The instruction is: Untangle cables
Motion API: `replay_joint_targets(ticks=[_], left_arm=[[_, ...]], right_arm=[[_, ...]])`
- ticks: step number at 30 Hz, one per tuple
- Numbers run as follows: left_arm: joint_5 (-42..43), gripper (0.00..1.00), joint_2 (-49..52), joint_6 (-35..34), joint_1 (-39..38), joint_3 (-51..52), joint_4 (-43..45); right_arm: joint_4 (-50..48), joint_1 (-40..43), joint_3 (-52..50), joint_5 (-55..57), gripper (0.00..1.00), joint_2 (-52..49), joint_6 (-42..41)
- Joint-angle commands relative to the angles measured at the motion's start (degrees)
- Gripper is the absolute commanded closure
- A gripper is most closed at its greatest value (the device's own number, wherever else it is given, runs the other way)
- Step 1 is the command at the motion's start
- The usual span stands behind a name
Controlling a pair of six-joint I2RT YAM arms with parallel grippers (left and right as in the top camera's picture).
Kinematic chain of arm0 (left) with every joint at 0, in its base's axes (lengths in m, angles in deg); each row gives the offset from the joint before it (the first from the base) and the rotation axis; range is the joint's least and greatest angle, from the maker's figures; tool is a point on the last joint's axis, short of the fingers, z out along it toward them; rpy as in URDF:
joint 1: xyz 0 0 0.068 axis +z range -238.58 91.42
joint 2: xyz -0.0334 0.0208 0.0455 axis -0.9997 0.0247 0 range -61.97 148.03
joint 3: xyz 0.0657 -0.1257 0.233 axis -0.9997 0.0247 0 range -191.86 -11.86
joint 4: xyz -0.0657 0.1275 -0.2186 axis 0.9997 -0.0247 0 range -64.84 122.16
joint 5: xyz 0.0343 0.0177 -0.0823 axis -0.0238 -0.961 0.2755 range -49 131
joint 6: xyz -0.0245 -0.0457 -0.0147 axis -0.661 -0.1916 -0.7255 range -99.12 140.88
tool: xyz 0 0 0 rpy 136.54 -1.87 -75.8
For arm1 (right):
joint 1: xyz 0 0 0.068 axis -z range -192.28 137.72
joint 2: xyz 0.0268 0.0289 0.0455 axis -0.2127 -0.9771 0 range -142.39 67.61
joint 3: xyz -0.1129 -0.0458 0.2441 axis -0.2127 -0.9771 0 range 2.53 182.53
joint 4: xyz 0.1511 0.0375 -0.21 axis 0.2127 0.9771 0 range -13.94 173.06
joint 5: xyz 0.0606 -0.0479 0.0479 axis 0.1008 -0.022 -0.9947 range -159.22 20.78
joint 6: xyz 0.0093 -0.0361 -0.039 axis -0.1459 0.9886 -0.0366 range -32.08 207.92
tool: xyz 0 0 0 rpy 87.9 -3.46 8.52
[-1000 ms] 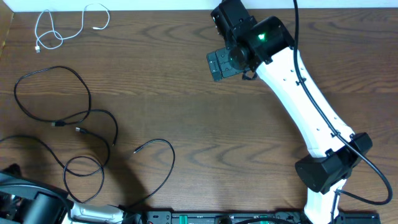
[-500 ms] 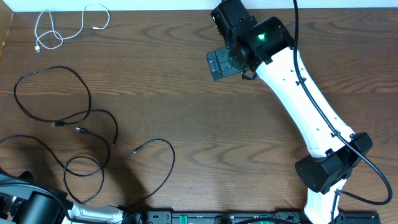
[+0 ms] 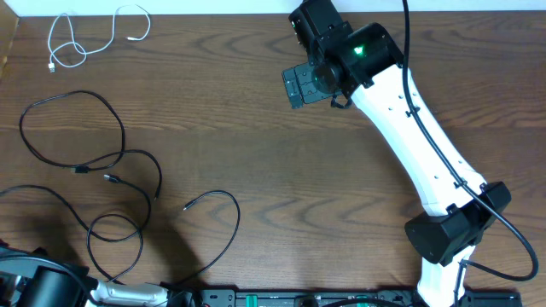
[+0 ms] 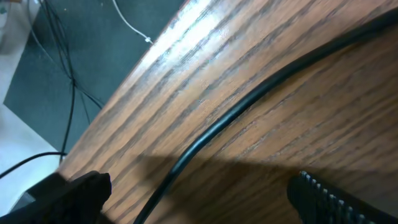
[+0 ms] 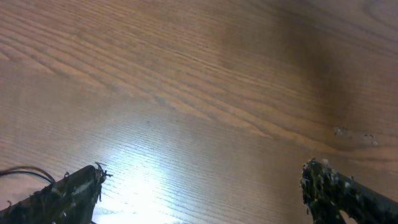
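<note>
Here, at the near left corner of the wooden surface [image 3: 256, 170], the left fingers [image 4: 68, 196] are spread wide and empty over a black strand [image 4: 249, 102] that runs diagonally between them, close to the surface's edge. It is probably one of the black cables [image 3: 119, 162], though the close view does not show which. These cables lie on the left side in loose loops that cross one another in several places, their small plugs resting on the wood. The white cable [image 3: 81, 38] sits by itself in the far left corner, loosely looped on itself and well apart from the black ones. The right arm [image 3: 409, 128] reaches to the far middle of the surface, where the right fingers [image 5: 65, 193] are also wide open over bare wood, holding nothing and well apart from every cable. No cable is lifted or gripped, so the work appears to be at the approach to a first grasp, with the black loops not yet separated. The next move seems to belong to the left arm: lowering until the strand sits squarely between the fingers, closing on it, then drawing it away from the loops it crosses. To help, the right arm would have to come well over to the left side to hold down or take a second cable.
</note>
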Motion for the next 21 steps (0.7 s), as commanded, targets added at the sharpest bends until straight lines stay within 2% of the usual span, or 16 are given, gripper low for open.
replay_joint_targets(ticks=[1, 4, 8, 11, 14, 15, 19, 21], left_arm=[[2.6, 0.04, -0.3, 1.8, 0.0, 1.2, 2.3], [5.2, 0.05, -0.3, 1.9, 0.0, 1.9, 4.1], [6.1, 0.22, -0.3, 1.9, 0.0, 2.1, 5.1], [6.2, 0.27, -0.3, 1.9, 0.0, 2.1, 5.1], [6.3, 0.58, -0.3, 1.9, 0.0, 2.1, 5.6], [6.4, 0.65, -0.3, 1.9, 0.0, 2.1, 5.7], [8.6, 0.80, -0.3, 2.4, -0.1, 2.1, 8.0], [10.7, 0.90, -0.3, 5.0, -0.2, 1.9, 9.7]], right_arm=[[-0.1, 0.2, -0.2, 0.2, 0.01, -0.5, 0.5], [-0.1, 0.2, -0.2, -0.2, 0.01, -0.5, 0.5], [-0.1, 0.2, -0.2, -0.2, 0.01, -0.5, 0.5], [-0.1, 0.2, -0.2, -0.2, 0.01, -0.5, 0.5], [0.0, 0.2, -0.2, -0.2, 0.01, -0.5, 0.5], [0.0, 0.2, -0.2, -0.2, 0.01, -0.5, 0.5], [0.2, 0.2, -0.2, -0.3, 0.01, -0.5, 0.5], [0.2, 0.2, -0.2, -1.0, 0.01, -0.5, 0.5]])
